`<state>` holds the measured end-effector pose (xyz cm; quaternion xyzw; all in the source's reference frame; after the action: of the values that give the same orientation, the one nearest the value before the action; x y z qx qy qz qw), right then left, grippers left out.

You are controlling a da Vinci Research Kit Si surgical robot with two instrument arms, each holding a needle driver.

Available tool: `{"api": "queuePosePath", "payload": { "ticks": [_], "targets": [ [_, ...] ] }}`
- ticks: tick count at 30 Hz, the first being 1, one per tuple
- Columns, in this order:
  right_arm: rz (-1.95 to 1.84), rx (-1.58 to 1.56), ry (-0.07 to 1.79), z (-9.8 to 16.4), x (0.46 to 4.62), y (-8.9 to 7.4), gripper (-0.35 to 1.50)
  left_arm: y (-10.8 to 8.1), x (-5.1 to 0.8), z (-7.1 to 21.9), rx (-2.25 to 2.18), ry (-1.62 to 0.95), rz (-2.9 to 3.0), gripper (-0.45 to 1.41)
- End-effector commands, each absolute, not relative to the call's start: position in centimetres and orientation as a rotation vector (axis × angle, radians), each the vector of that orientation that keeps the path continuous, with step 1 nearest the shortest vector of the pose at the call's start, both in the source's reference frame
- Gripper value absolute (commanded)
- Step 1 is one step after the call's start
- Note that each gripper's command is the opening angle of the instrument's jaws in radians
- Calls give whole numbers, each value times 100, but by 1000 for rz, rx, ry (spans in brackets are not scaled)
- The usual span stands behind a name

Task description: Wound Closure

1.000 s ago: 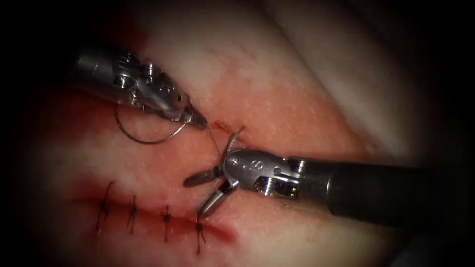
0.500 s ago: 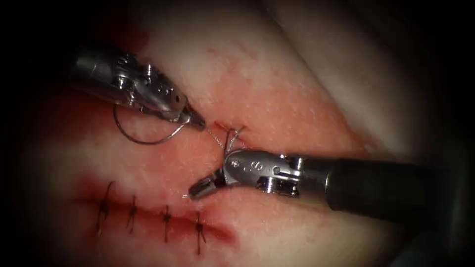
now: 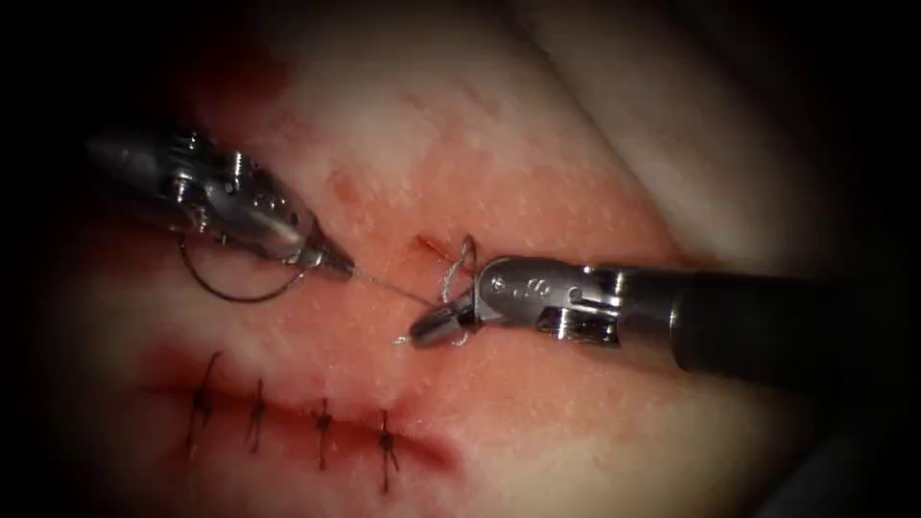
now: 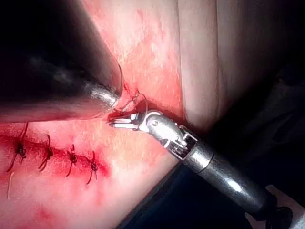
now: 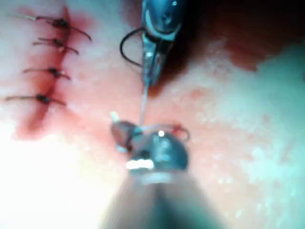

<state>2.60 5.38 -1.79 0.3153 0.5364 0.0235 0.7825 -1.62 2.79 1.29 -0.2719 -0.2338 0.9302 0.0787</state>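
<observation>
The left tool point(image 3: 331, 261) reaches in from the far left, its shaft slanting down toward the middle, jaws closed on the thread point(image 3: 389, 286) right at their tip. Under its wrist hangs the needle point(image 3: 235, 288) — a dark curve held in the left tool's jaws and not in the tissue. The right tool point(image 3: 432, 326) comes in from the right with its shaft nearly level, wrist bent a touch down, jaws together on the short thread end, which pokes out pale beside the tip. A loop of thread rides round its jaws just behind the tip, next to a small red nick in the tissue. The strand runs taut between the two tips. Since half a second back the left tool has drawn away to the left and the right tool has lifted toward the far side. Nearer, the cut point(image 3: 288, 422) lies closed by four dark stitches, with red fluid point(image 3: 427, 449) at its right end.
</observation>
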Motion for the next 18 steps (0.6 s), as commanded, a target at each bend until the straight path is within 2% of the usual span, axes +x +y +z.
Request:
{"api": "queuePosePath", "payload": {
  "ticks": [1,13,18],
  "targets": [
    [56,685,1162,-175,258,532,-35,273,-164,131,-814,-700,2783,-35],
    [160,615,1156,-168,240,545,-35,215,-112,94,-803,-712,2792,-35],
    [258,565,1137,-156,207,568,-35,191,-90,76,-804,-714,2793,-35]
  ]
}}
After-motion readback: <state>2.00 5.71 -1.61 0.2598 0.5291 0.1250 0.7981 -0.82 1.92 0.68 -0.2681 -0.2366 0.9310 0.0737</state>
